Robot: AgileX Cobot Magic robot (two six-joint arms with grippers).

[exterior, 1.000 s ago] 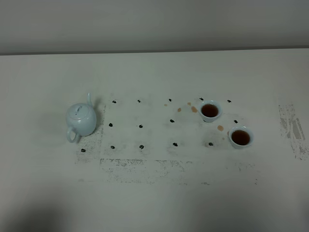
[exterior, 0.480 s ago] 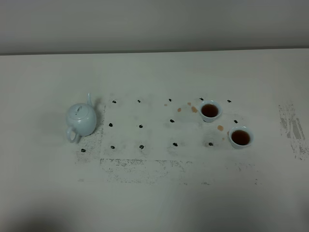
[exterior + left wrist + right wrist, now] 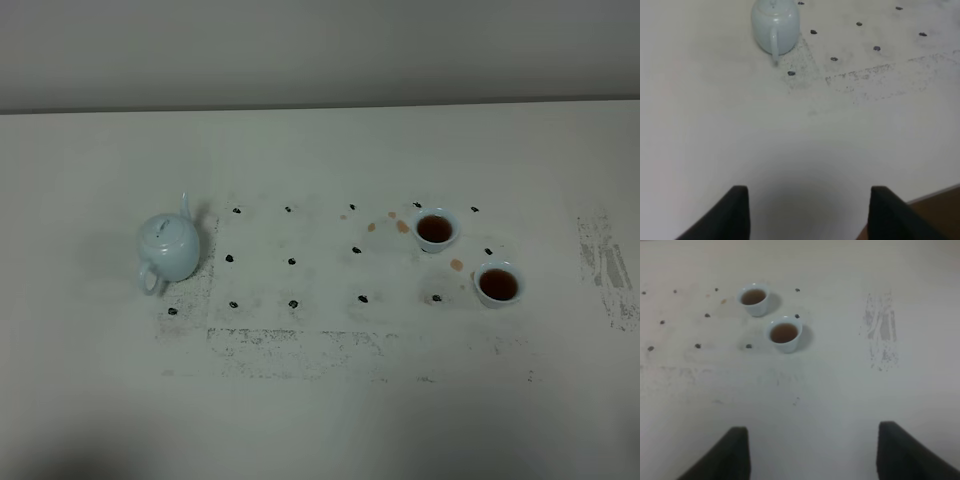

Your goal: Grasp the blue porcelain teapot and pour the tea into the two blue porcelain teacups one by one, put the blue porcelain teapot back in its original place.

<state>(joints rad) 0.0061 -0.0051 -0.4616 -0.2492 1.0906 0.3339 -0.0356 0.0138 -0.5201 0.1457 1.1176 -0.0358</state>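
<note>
The blue porcelain teapot stands upright on the left of the white table, lid on, handle toward the table's near edge; the left wrist view also shows the teapot, far from the fingers. Two blue porcelain teacups hold dark tea on the right: one teacup farther back, the other teacup nearer; in the right wrist view they are the farther teacup and the nearer teacup. My left gripper is open and empty near the table's front edge. My right gripper is open and empty too. Neither arm shows in the exterior view.
Small tea splashes lie near the farther cup. A grid of black dots marks the table between pot and cups. Worn scuff patches sit at the right, and the table's front edge shows by my left gripper.
</note>
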